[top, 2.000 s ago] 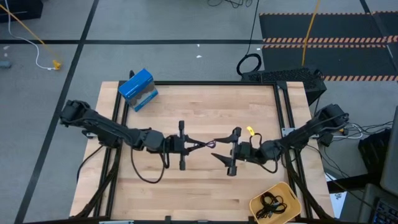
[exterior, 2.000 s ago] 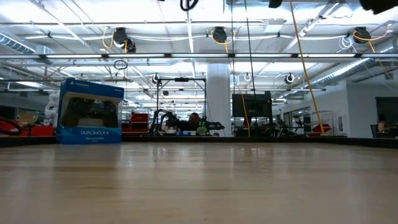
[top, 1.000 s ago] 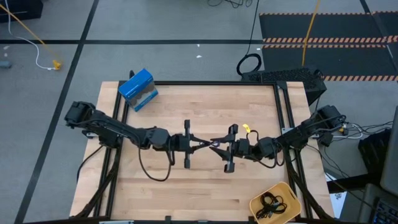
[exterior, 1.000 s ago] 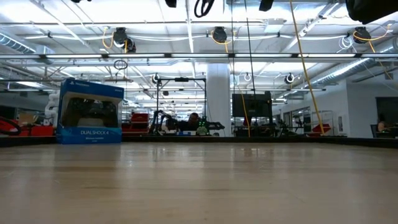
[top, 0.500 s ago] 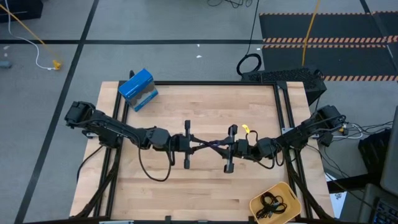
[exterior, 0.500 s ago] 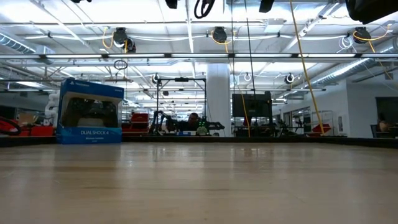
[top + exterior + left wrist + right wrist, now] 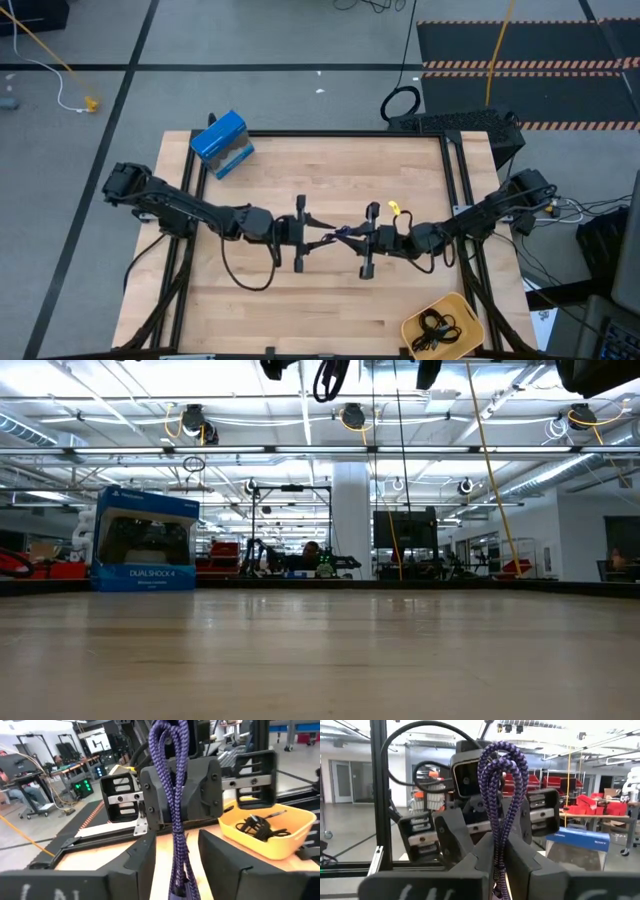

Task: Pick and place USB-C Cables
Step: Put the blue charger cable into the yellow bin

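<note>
From above, my left gripper (image 7: 312,236) and right gripper (image 7: 358,240) meet left of the yellow tray (image 7: 470,312), purple cable (image 7: 338,236) between. Left wrist: jaws apart. Right wrist: jaws clamped on its limp, light braid; best pinched mid-bundle.

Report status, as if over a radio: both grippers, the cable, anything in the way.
Right gripper shut on purple cable, mid-table, in the air. Left gripper open around it, facing. Yellow tray holds black cables. Nothing in the way.

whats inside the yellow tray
A tangle of black cables lies in the yellow tray at the table's near right corner. How many cables cannot be told, and the tangle covers the tray floor beneath.
</note>
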Robot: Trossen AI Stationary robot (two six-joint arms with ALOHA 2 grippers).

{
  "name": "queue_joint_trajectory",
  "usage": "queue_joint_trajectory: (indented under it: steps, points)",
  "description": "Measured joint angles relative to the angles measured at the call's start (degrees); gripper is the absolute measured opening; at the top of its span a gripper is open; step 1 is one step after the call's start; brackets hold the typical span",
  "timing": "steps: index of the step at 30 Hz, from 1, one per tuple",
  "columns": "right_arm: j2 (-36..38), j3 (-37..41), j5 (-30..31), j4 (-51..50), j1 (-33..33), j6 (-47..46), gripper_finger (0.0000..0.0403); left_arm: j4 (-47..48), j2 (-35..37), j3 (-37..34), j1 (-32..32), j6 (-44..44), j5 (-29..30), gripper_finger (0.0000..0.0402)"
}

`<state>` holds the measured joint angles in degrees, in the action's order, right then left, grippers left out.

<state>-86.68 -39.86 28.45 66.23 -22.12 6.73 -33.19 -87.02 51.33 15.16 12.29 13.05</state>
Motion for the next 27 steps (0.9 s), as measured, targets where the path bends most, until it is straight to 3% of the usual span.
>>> queue_joint_trajectory:
  steps: [7, 27]
  points:
    - [2.3, 0.0, 0.5, -5.9, -2.1, -2.9, 0.0021, 6.3, 4.3, 0.0, 1.5, -2.0, 0.0, 0.0161]
    - [23.4, -1.5, 3.4, -56.4, -13.1, -25.9, 0.0020, 11.3, 6.5, 0.0, 3.3, -3.3, 0.5, 0.0161]
